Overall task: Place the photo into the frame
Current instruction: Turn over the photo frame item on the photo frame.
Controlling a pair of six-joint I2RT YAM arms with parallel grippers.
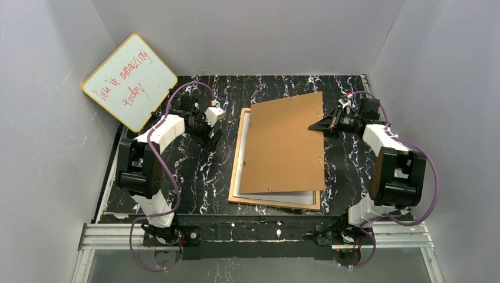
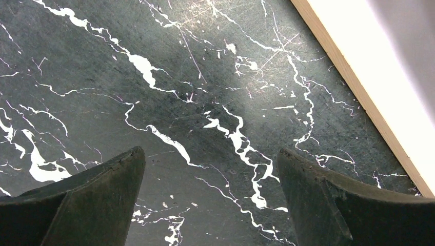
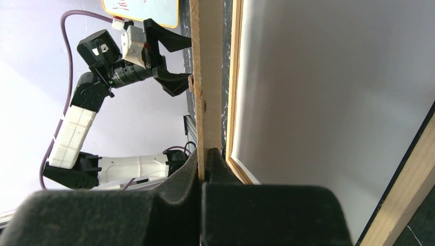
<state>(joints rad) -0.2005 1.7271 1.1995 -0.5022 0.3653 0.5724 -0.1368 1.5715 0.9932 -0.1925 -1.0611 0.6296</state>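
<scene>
The light-wood frame (image 1: 237, 162) lies flat mid-table. The photo (image 1: 277, 196) lies in it white back up, only thin white strips showing. The brown backing board (image 1: 283, 144) lies skewed over both, its right side raised. My right gripper (image 1: 318, 125) is shut on the board's right edge; the wrist view shows the fingers (image 3: 192, 169) pinching the board (image 3: 206, 77) above the photo's white back (image 3: 328, 92) and the frame (image 3: 234, 77). My left gripper (image 1: 212, 138) is open and empty over bare table (image 2: 211, 169), left of the frame (image 2: 359, 82).
A yellow-rimmed whiteboard (image 1: 130, 81) with red writing leans at the back left corner. Grey walls enclose the black marble table (image 1: 194, 177) on three sides. An aluminium rail (image 1: 253, 233) runs along the near edge.
</scene>
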